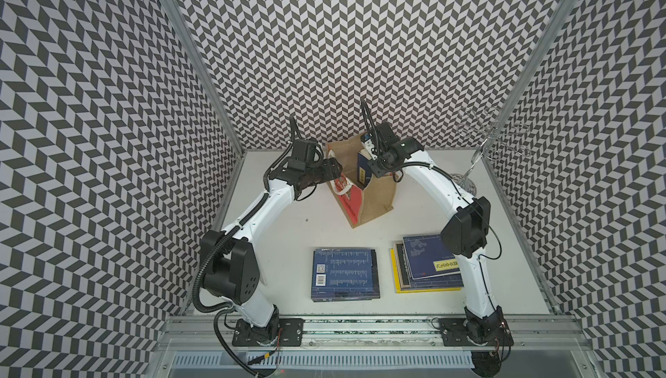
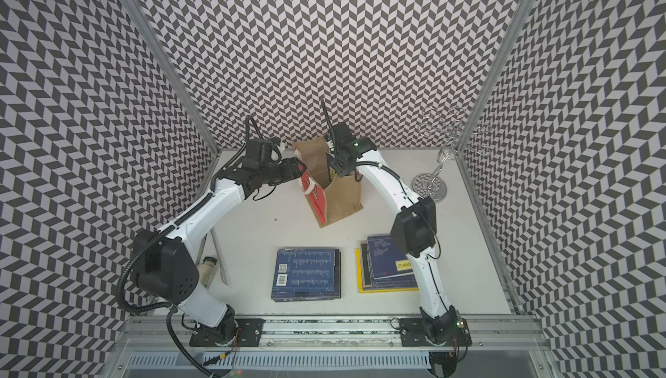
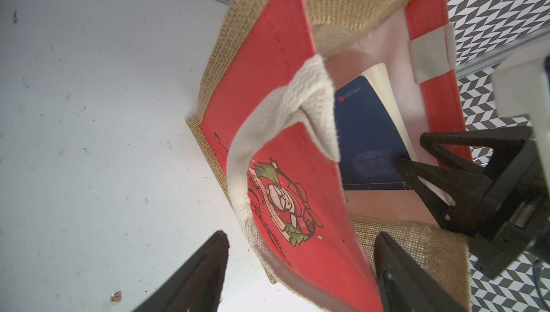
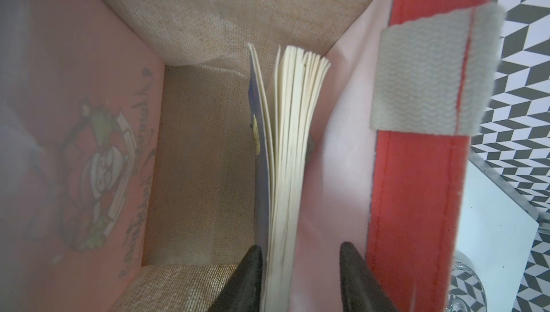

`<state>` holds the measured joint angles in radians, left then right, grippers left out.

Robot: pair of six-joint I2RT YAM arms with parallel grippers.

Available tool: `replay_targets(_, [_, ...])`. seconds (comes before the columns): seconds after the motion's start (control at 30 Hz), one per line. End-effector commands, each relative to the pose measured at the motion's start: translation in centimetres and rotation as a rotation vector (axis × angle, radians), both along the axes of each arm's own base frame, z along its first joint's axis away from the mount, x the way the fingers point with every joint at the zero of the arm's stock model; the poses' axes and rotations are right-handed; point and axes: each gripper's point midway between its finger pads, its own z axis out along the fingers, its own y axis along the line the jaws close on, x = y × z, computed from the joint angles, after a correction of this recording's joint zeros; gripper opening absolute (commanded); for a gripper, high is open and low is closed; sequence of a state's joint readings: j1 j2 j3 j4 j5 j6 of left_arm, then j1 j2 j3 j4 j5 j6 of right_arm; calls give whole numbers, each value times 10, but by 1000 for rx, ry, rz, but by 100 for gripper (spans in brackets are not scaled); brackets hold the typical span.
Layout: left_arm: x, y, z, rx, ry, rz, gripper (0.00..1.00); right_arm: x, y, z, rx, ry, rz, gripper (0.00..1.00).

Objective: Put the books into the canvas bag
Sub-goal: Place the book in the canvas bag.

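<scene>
A: Flagging risks. Right gripper is inside the canvas bag, jaws apart, navy book standing on edge between them. One finger looks to touch the cover, the other stands clear of the pages. Not clamped, I'd say.

B: Left gripper?

A: Jaws wide apart, straddling the bag's near red wall at the rim, one finger outside, one inside. White handle flops just ahead of it. Can't tell if either finger presses the cloth.

B: What goes wrong?

A: Pages are fanning open. If the book tips it could lean across the cavity and block the next one. Pulling the right gripper out could drag the cover up if that finger rubs it. Also the far rim's red band and its handle tab sit just beside the outer finger, so snag risk on the way up. If the left arm shifts, the soft wall folds in and the mouth shrinks.

B: Room?

A: Book hugs the far wall, open floor of the bag on the other side, plenty for more. On the table, two stacks of books remain: the left stack free on all sides, the right stack partly under the right arm. Wire stand at the back corner, well apart from the bag.
</scene>
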<state>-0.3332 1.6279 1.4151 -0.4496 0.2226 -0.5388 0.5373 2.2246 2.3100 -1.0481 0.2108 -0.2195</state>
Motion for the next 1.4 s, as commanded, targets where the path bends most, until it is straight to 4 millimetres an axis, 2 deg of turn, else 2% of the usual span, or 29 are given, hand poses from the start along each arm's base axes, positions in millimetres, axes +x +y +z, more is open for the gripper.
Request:
replay_targets(0.0, [-6, 1, 15, -7, -38, -8, 76, 16, -3, 11, 6, -62, -32, 53])
replay_targets(0.1, [-6, 1, 17, -10, -44, -9, 77, 20, -4, 25, 19, -98, -40, 58])
replay_targets(0.5, [-9, 0, 18, -19, -47, -16, 78, 27, -1, 41, 39, -151, -30, 67])
replay_targets(0.63, [-9, -1, 19, -24, -48, -21, 78, 27, 5, 64, 85, -201, -6, 70])
replay_targets(0.77, [-10, -3, 21, -39, -55, -32, 78, 18, 20, 98, 192, -254, 55, 73])
replay_targets(0.9, [-12, -5, 25, -49, -65, -43, 79, 8, 27, 117, 256, -272, 95, 78])
replay_targets(1.1, [-21, 7, 33, -29, -82, -34, 81, -14, 26, 143, 351, -297, 115, 89])
replay_targets(1.2, [-35, 20, 28, -13, -75, -22, 83, -36, 22, 161, 422, -321, 131, 89])
replay_targets(1.23, [-41, 24, 25, -12, -69, -18, 84, -45, 20, 165, 448, -318, 137, 92])
replay_targets(1.27, [-48, 27, 21, -11, -61, -16, 85, -56, 22, 165, 472, -307, 166, 99])
replay_targets(1.37, [-70, 34, 12, -23, -41, -7, 91, -91, 16, 165, 559, -284, 175, 99])
